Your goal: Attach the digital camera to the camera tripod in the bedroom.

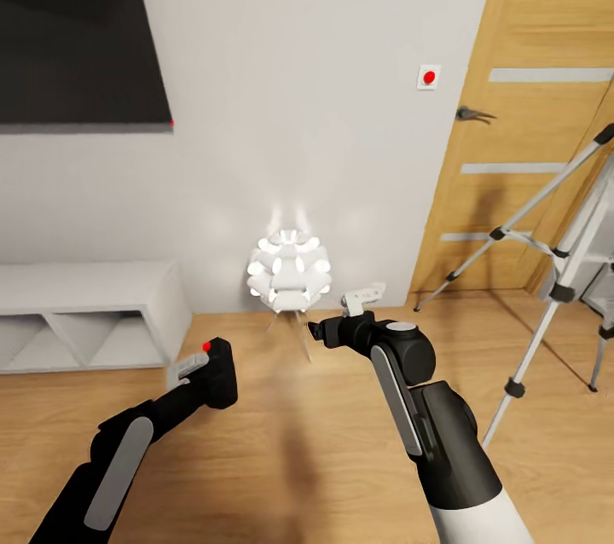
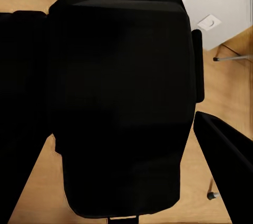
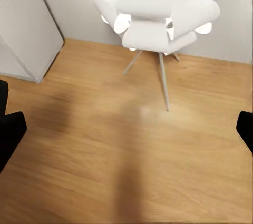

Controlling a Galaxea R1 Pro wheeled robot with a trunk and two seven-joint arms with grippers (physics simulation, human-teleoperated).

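The left tool (image 1: 198,367) is closed on the camera (image 1: 220,373), a matte-black box with a red button on top, held low over the wood floor (image 1: 298,459). In the left wrist view the camera (image 2: 124,103) is clamped between the dark fingers (image 2: 224,155) and blocks most of what lies beyond. The right tool (image 1: 341,321) hangs with its fingers spread wide and nothing between them; its wrist view has the dark fingertips (image 3: 10,132) at opposite edges, floor between. It points toward the white lamp (image 1: 289,269) standing on thin legs by the grey wall. The tripod (image 1: 554,254) stands well to the right, near the wooden door (image 1: 529,118), silver legs splayed on the floor. White shelves (image 1: 85,318) sit at the left against the wall.
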